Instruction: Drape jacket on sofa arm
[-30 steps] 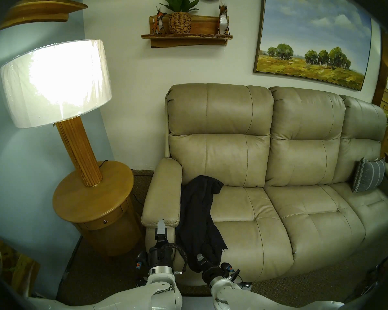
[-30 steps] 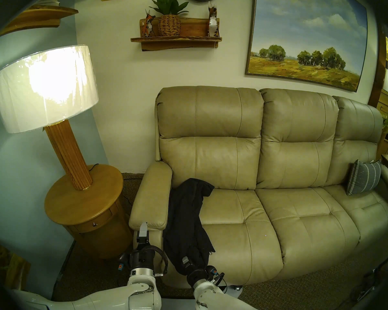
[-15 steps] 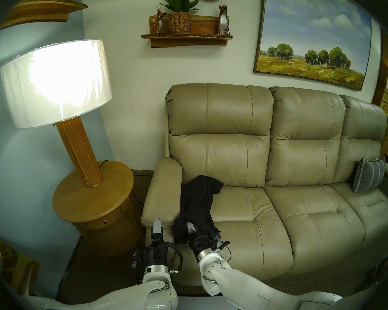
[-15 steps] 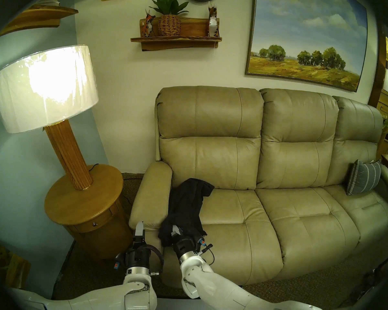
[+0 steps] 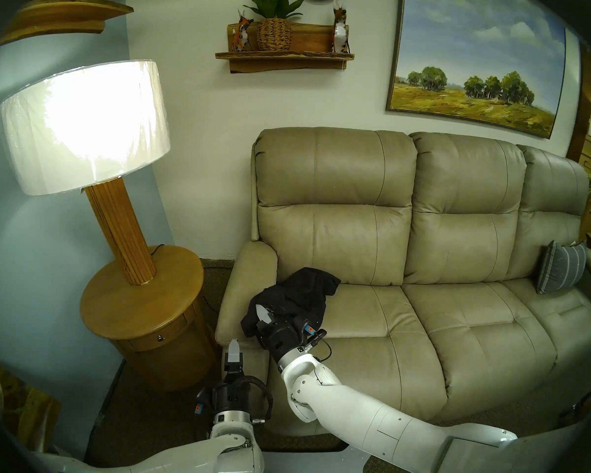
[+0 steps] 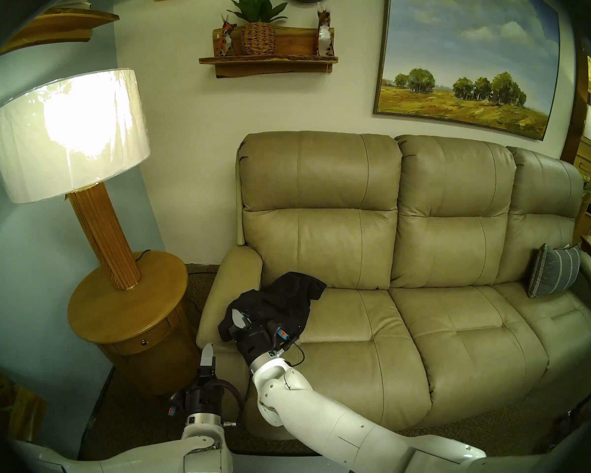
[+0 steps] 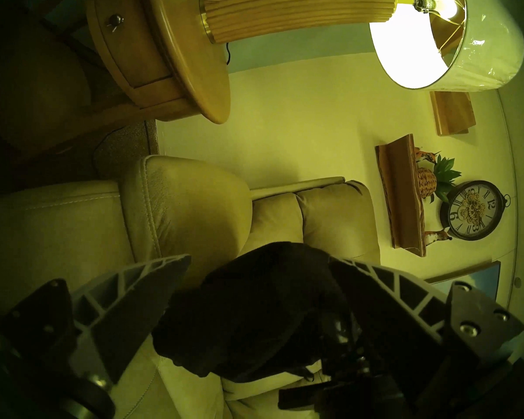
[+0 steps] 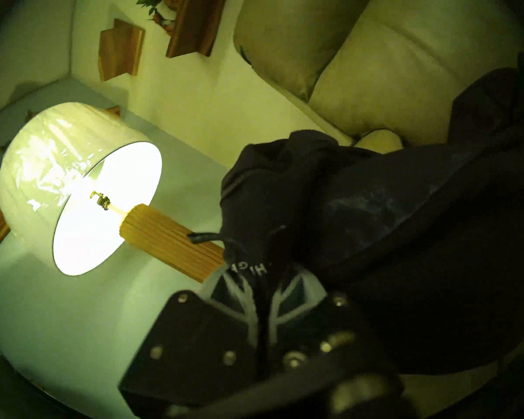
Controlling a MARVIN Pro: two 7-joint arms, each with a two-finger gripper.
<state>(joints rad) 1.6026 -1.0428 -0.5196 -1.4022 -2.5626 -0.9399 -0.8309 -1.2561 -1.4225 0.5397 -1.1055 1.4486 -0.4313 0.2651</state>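
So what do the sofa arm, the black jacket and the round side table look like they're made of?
Sofa arm: looks like beige leather or a leather look-alike; a soft sheen, fine grain and stitched seams show in the left wrist view.
Jacket: soft matte black fabric, bunching into limp folds where the right gripper pinches it.
Side table: apparently wood with a smooth honey finish.

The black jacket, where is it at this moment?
In the head views the jacket is on the sofa's left end seat, its near end lifted by the shut right gripper over the inner edge of the sofa arm.
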